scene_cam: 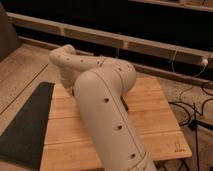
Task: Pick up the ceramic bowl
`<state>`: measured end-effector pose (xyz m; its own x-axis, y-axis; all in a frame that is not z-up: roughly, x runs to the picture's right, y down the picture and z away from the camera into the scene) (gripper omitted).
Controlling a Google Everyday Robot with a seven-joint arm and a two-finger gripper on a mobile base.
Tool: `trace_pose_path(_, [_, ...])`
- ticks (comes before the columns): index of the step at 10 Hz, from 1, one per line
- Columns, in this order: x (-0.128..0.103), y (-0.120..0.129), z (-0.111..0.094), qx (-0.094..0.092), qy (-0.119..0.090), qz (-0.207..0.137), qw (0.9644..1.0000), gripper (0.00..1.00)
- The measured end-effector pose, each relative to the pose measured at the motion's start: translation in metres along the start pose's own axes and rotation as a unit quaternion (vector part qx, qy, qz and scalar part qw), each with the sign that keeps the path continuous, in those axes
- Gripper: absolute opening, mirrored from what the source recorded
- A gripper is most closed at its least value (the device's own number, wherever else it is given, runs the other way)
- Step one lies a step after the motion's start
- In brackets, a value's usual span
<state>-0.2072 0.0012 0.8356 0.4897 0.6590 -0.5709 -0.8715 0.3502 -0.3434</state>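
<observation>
Hand [71,90] low over the far left of the pale slatted wooden worktop [150,120], hidden behind the bulky cream robot arm [102,107]; grip impossible to tell. Ceramic bowl unseen. Dark flat mat [25,122] at left.

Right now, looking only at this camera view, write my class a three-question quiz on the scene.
1. True or false: the ceramic bowl sits in plain view on the wooden table.
2. What lies to the left of the table? A) a dark mat B) a red bucket C) a stack of plates
3. Fill in: the gripper is low over the table's far-left part, mostly hidden behind the robot's own ____.

Key: 1 false, no bowl shows, and the arm covers much of the table. 2 A. 3 arm.
</observation>
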Motion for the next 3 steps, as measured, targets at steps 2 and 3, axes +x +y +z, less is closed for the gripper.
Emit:
trace_pose_path(2, [-0.004,0.017,-0.055,0.012,-0.060,-0.022,0.9979,0.00])
trace_pose_path(3, [-0.004,0.023,-0.075,0.016,-0.081,-0.027,0.9962,0.00])
